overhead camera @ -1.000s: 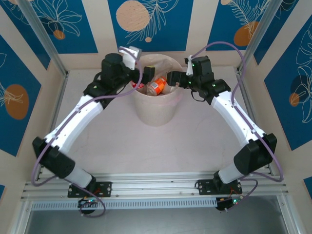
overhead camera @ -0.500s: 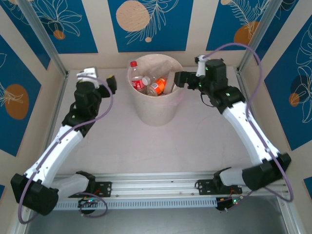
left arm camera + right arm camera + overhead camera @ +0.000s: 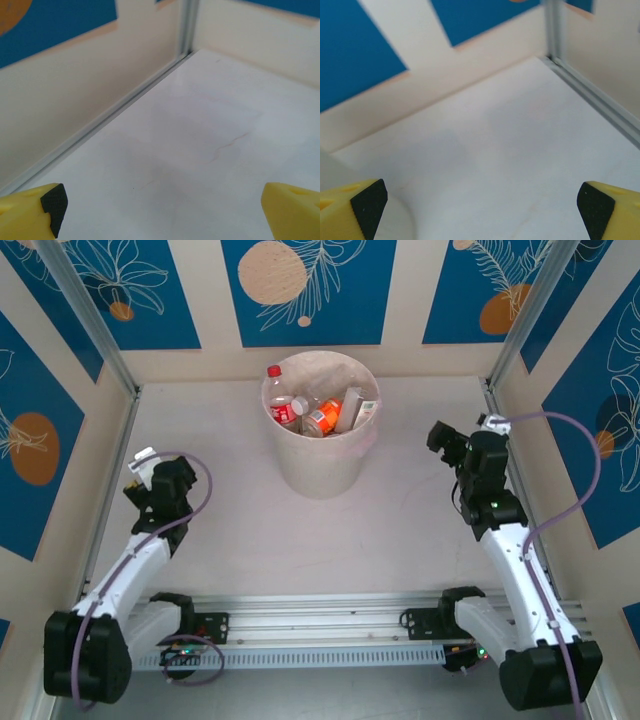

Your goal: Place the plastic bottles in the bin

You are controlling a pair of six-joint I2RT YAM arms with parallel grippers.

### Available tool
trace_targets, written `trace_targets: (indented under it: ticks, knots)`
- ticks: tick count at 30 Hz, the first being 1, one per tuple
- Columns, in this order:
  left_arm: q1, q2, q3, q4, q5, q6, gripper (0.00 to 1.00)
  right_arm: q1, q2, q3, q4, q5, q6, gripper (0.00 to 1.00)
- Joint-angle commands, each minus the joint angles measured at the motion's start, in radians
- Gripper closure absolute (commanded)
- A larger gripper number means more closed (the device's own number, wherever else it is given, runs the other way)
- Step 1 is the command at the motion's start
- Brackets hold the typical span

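The bin (image 3: 318,465), a large pale pink-cream bucket, stands at the far middle of the table. Plastic bottles and a carton lie inside it: a red-capped bottle (image 3: 283,405), an orange-labelled one (image 3: 322,418) and a white carton (image 3: 356,407). My left gripper (image 3: 148,473) is low at the left side, far from the bin, open and empty. In the left wrist view its yellow fingertips (image 3: 50,205) stand wide apart over bare table. My right gripper (image 3: 447,437) is to the right of the bin, open and empty, fingertips (image 3: 367,202) spread. The bin's wall (image 3: 340,172) edges the right wrist view's lower left.
Cream walls with blue panels enclose the white table (image 3: 240,510). A metal rail (image 3: 125,102) runs along the left wall, another (image 3: 592,95) along the right wall. An aluminium frame (image 3: 320,625) spans the near edge by the arm bases.
Both arms have drawn back from the bin's rim, the left to the near left, the right to the right side. Both grippers stayed open.
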Motion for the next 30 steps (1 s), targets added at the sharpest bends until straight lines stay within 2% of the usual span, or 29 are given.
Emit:
trace_targets:
  ticks: [1, 4, 7, 10, 13, 19, 21, 22, 23, 26, 30]
  knots:
    - [0.044, 0.060, -0.047, 0.142, -0.023, -0.028, 0.00, -0.056, 0.004, -0.111, 0.173, 0.050, 0.062, 0.00]
    - [0.065, 0.138, -0.053, 0.204, 0.055, 0.024, 0.00, -0.100, 0.054, -0.214, 0.300, 0.004, 0.058, 0.00]
    - [0.069, 0.225, -0.049, 0.286, 0.151, 0.126, 0.00, -0.134, 0.132, -0.251, 0.339, -0.031, 0.060, 0.00]
    - [0.071, 0.321, -0.049, 0.401, 0.340, 0.268, 0.00, -0.141, 0.209, -0.261, 0.376, -0.040, 0.025, 0.01]
    - [0.070, 0.390, -0.020, 0.414, 0.473, 0.330, 0.00, -0.142, 0.261, -0.267, 0.419, -0.043, -0.010, 0.01]
    - [0.066, 0.458, -0.170, 0.792, 0.648, 0.413, 0.00, -0.142, 0.309, -0.267, 0.442, -0.093, -0.063, 0.00]
    - [0.064, 0.526, -0.186, 0.894, 0.648, 0.416, 0.00, -0.142, 0.322, -0.270, 0.455, -0.115, -0.081, 0.00]
    - [0.064, 0.532, -0.174, 0.881, 0.645, 0.415, 0.00, -0.143, 0.332, -0.272, 0.463, -0.131, -0.093, 0.00]
    - [0.060, 0.509, -0.148, 0.791, 0.606, 0.403, 0.00, -0.142, 0.343, -0.273, 0.476, -0.148, -0.101, 0.00]
    - [0.005, 0.522, -0.134, 0.786, 0.436, 0.410, 0.00, -0.141, 0.391, -0.292, 0.544, -0.191, -0.111, 0.00]
    - [0.004, 0.522, -0.134, 0.787, 0.429, 0.409, 0.00, -0.121, 0.460, -0.346, 0.751, -0.265, -0.178, 0.00]
